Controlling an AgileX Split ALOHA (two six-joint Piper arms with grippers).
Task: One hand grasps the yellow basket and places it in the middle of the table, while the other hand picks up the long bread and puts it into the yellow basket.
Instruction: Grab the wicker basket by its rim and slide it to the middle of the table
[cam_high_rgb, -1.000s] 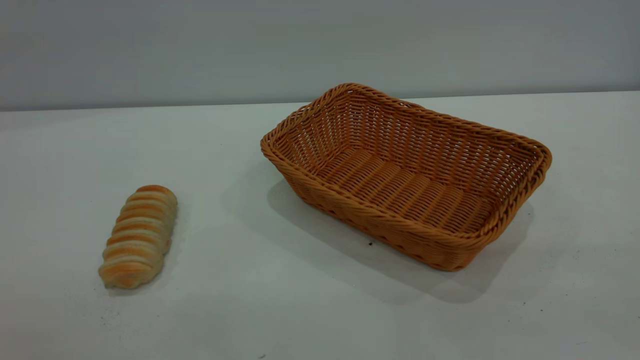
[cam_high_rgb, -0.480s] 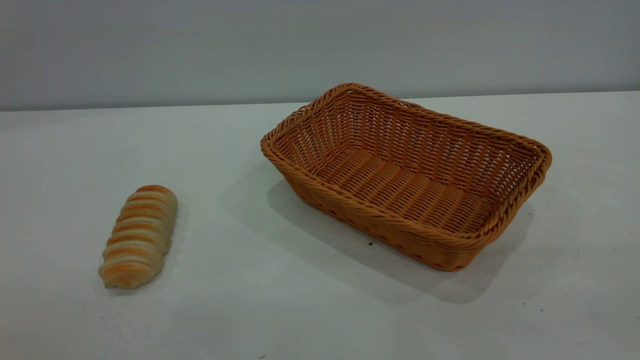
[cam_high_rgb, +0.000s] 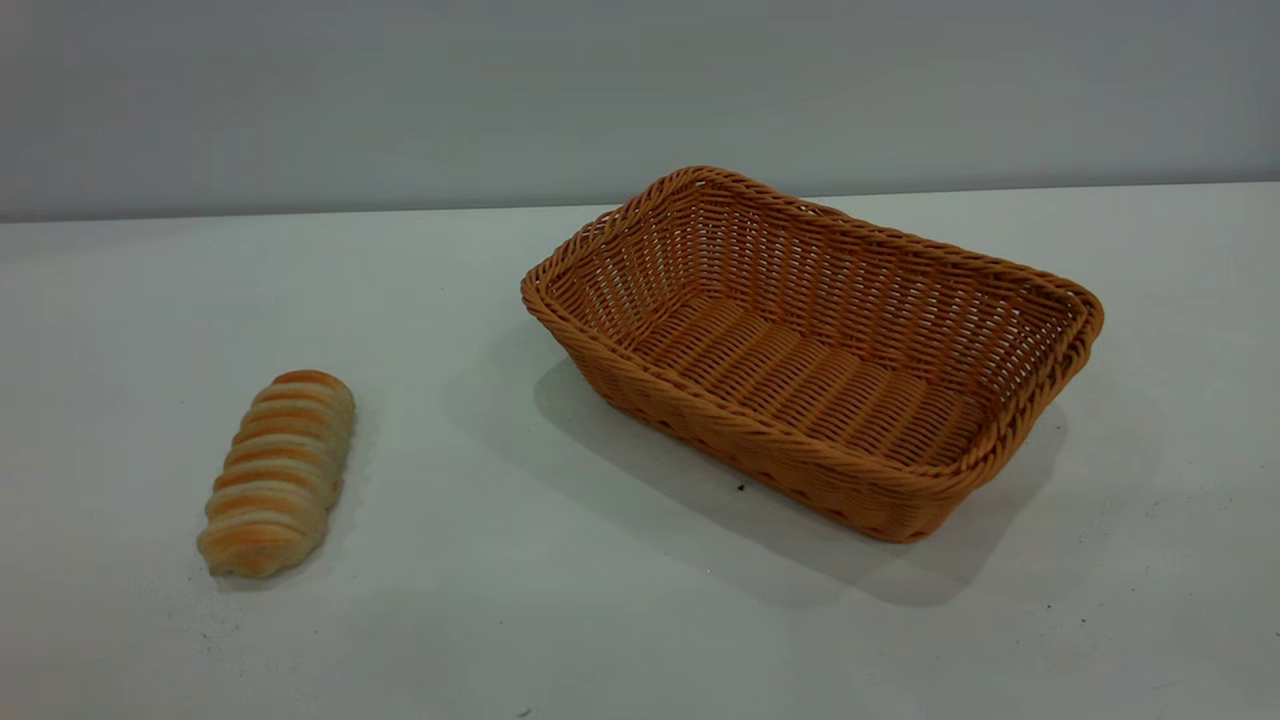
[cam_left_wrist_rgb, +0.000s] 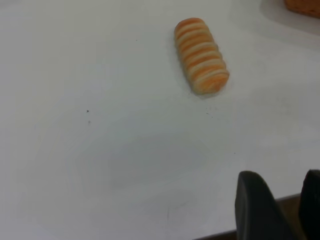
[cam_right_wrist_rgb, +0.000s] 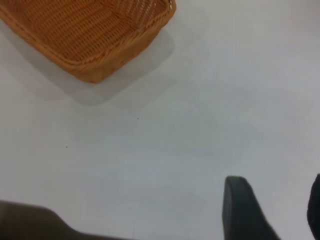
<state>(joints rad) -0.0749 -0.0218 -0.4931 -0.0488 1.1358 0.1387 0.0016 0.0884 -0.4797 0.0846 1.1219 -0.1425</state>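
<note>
Meanwhile, Both Grippers Hung Back From Bread and Basket

The long bread lay on the table at its left, well apart from the yellow basket, which sat empty toward the right. The left gripper and the right gripper were spread apart, grasping nothing, near the table's edge.

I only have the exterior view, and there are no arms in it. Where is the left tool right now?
Observer: The left tool hangs open near the edge of the plain white table, well apart from the ridged, orange-and-cream striped long bread.
Operator: And the right one?
Observer: The right tool is open too, over bare table, clear of the orange-tan woven wicker basket.
</note>
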